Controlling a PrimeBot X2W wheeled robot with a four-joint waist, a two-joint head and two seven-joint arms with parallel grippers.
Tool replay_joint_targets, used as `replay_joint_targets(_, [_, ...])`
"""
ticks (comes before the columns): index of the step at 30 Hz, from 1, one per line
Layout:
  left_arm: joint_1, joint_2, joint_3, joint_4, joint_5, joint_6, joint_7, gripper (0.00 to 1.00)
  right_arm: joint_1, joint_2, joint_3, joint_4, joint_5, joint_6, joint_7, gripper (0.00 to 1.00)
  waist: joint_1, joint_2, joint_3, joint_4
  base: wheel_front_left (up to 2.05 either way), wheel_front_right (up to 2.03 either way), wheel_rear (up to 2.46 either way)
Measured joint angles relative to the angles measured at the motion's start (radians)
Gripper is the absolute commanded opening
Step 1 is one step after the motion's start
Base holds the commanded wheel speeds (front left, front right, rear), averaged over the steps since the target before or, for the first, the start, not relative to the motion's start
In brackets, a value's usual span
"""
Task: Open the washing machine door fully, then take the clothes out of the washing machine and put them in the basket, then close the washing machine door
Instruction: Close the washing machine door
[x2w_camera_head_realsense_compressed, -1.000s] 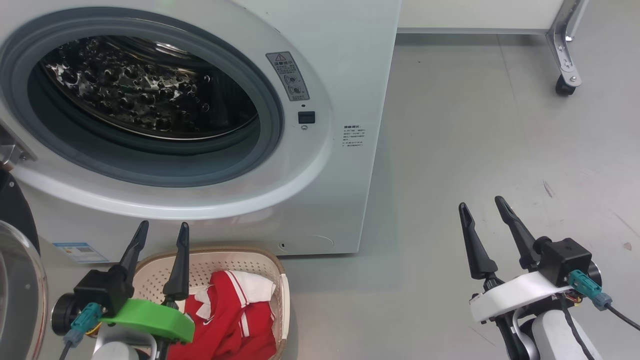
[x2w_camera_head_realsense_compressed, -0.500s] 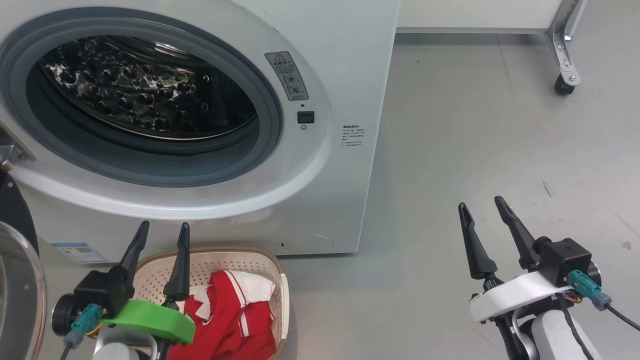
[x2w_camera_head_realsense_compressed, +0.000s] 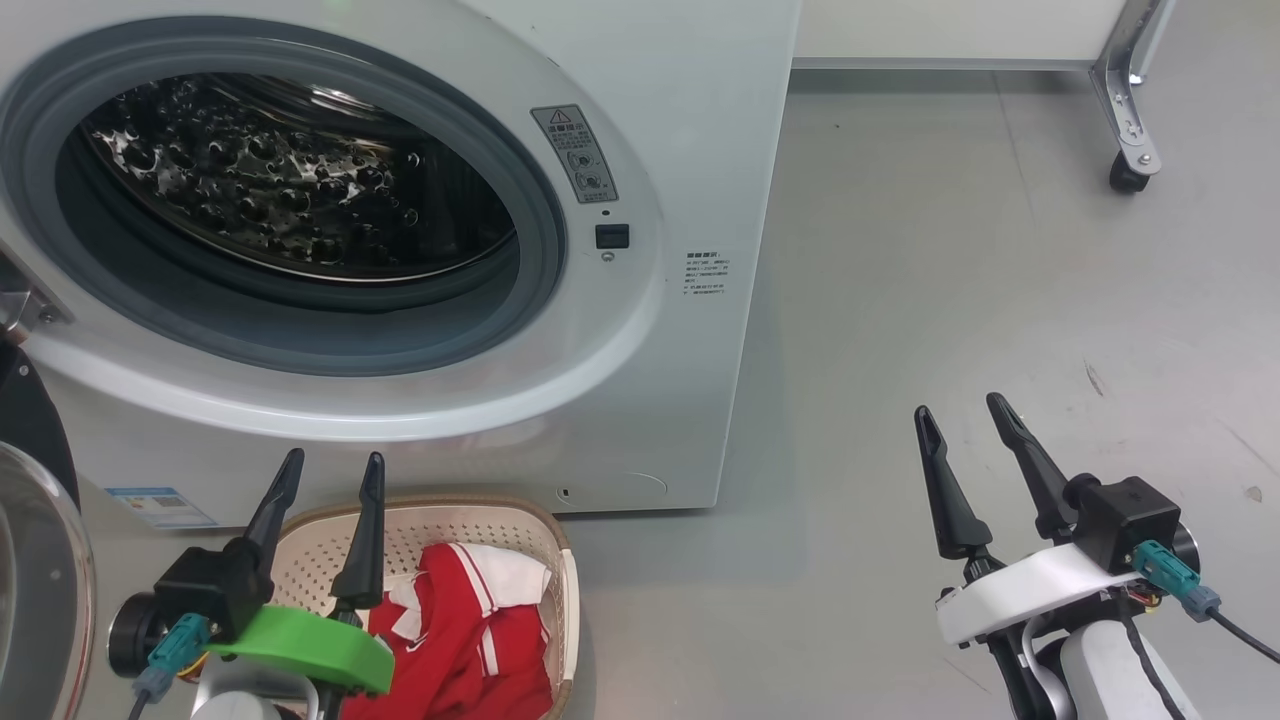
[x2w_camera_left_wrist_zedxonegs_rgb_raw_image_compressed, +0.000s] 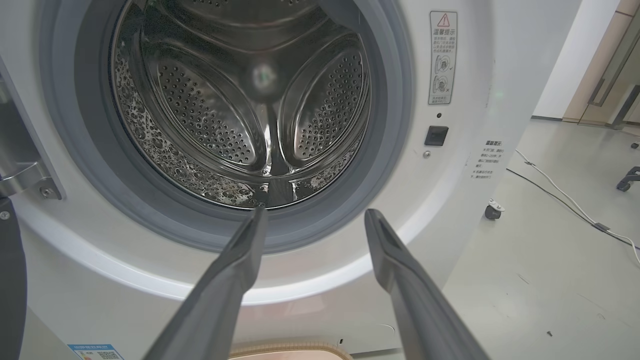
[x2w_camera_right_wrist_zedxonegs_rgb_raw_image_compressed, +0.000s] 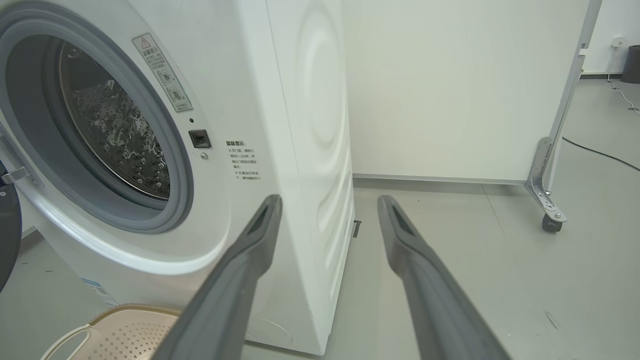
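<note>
Clothes (x2w_camera_head_realsense_compressed: 470, 630) lie in the basket (x2w_camera_head_realsense_compressed: 450, 503), just right of the left gripper (x2w_camera_head_realsense_compressed: 335, 455) and lower than its fingertips. That gripper stands spread, holding nothing. Its tips are over the basket's far rim and point at the washer (x2w_camera_head_realsense_compressed: 700, 150) front beneath the drum (x2w_camera_head_realsense_compressed: 280, 190) opening, inside which the left wrist view shows perforated steel. Left of this gripper hangs the door (x2w_camera_head_realsense_compressed: 40, 590), swung open. The right gripper (x2w_camera_head_realsense_compressed: 957, 404) hovers over the floor (x2w_camera_head_realsense_compressed: 950, 250), well to the right of the washer, fingers parted too and empty.
</note>
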Motion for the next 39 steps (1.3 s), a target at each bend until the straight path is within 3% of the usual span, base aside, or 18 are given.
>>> replay_joint_targets(21, [0.007, 0.000, 0.000, 0.002, 0.000, 0.000, 0.000, 1.00, 0.000, 0.002, 0.011, 0.007, 0.000, 0.000, 0.000, 1.00, 0.0000, 0.0000, -0.007, -0.009, -0.11, 0.11, 0.00])
replay_joint_targets(39, [0.008, 0.000, -0.005, 0.003, 0.000, 0.000, 0.000, 1.00, 0.000, 0.002, 0.024, 0.017, 0.000, 0.000, 0.000, 1.00, 0.0000, 0.0000, -0.011, -0.006, -0.78, 0.78, 0.00])
